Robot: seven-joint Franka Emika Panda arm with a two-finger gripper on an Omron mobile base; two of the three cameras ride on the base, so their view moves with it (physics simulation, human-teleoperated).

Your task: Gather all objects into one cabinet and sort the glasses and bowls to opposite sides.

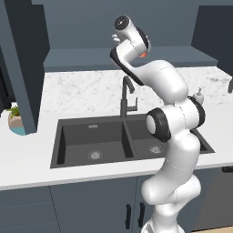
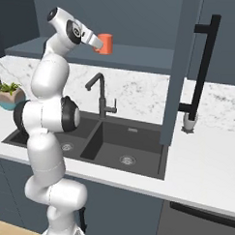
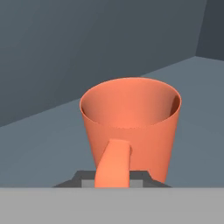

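An orange cup (image 3: 131, 118) with a handle (image 3: 113, 164) stands upright on the dark slate-blue cabinet shelf (image 2: 141, 56). My gripper (image 3: 113, 180) is shut on the handle, whose strap rises between the dark fingertips. From the right base view the gripper (image 2: 97, 43) reaches in slanting downward from the left, and the cup (image 2: 106, 43) sits just beyond it. From the left base view a sliver of the cup (image 1: 143, 54) peeks out behind the hand, over the shelf (image 1: 82, 58). Whether the cup's base touches the shelf I cannot tell.
Below lie a black double sink (image 1: 95, 139) and a dark faucet (image 1: 125, 98). An open cabinet door (image 2: 182, 69) with a long black handle (image 2: 204, 65) hangs to the right. A potted plant (image 1: 16, 120) is at the left, a soap dispenser (image 1: 199, 96) at the right.
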